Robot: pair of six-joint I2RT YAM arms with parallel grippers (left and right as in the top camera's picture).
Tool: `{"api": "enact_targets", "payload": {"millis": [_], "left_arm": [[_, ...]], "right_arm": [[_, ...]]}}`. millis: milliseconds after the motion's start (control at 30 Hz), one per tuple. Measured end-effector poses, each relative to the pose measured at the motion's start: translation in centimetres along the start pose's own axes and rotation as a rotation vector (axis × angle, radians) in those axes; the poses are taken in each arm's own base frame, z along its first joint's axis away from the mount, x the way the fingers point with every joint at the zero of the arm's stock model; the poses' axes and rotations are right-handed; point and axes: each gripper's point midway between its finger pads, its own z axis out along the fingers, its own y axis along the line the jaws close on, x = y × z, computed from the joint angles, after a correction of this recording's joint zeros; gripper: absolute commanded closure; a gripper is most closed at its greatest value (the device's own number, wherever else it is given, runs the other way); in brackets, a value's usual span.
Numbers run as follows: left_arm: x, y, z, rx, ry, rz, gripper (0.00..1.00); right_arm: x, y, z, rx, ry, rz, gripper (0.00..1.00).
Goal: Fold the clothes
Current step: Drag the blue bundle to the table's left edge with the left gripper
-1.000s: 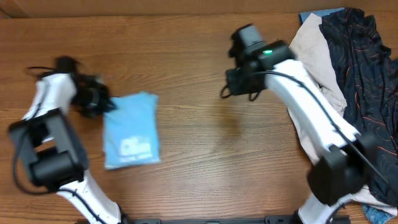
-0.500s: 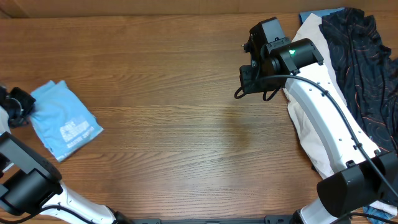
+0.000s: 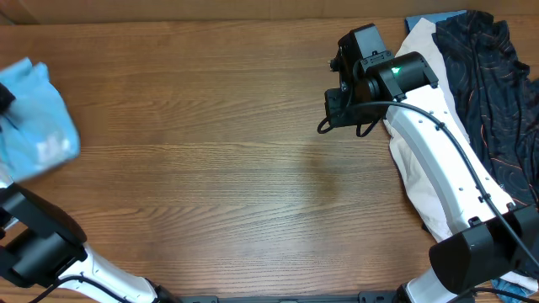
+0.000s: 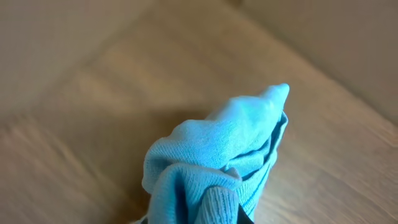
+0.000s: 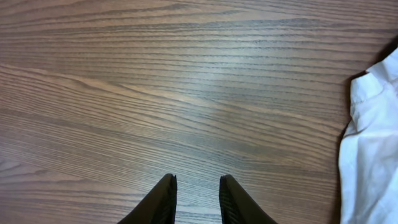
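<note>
The left jaws were clamped on the bundled light blue T-shirt [image 3: 34, 109] at the far-left edge of the counter [image 3: 210, 168]. The right jaws stood slightly apart and empty. The cream garment [image 3: 418, 52] and the black garment [image 3: 488, 76] lay heaped at the right. Both probably remained to be folded.

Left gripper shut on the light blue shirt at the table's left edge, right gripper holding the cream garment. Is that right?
Not quite. The right gripper holds nothing: the right wrist view shows its fingers apart over bare table, the cream garment lying beside them untouched. The rest stands.
</note>
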Motion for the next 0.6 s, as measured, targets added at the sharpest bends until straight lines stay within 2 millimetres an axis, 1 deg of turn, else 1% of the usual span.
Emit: {"api": "enact_targets", "payload": {"millis": [67, 133, 300, 367, 433, 467, 500, 600], "left_arm": [[-0.8, -1.1, 0.1, 0.015, -0.019, 0.049, 0.91], [-0.5, -2.3, 0.8, 0.025, -0.01, 0.085, 0.92], [2.2, -4.2, 3.9, 0.035, 0.065, 0.139, 0.95], [3.2, -4.7, 4.4, 0.043, 0.097, 0.145, 0.96], [3.6, -4.8, 4.1, 0.05, 0.131, 0.143, 0.96], [3.4, -4.9, 3.5, 0.056, 0.145, 0.138, 0.96], [3.0, -5.1, 2.9, 0.06, 0.15, 0.136, 0.96], [0.5, -5.6, 0.6, 0.067, 0.122, 0.136, 0.96]], "right_arm": [[0.1, 0.0, 0.0, 0.001, 0.003, 0.001, 0.73], [0.2, 0.0, 0.0, 0.001, 0.006, 0.001, 0.73], [0.3, -0.1, 0.0, 0.002, 0.012, 0.006, 0.73], [0.3, -0.1, 0.0, 0.003, 0.012, 0.009, 0.73], [0.3, -0.1, 0.0, 0.003, 0.012, 0.009, 0.73], [0.3, -0.1, 0.0, 0.005, 0.011, 0.009, 0.73], [0.3, -0.1, 0.0, 0.005, 0.012, 0.008, 0.73], [0.3, -0.2, 0.0, 0.009, 0.013, 0.009, 0.73]]}}
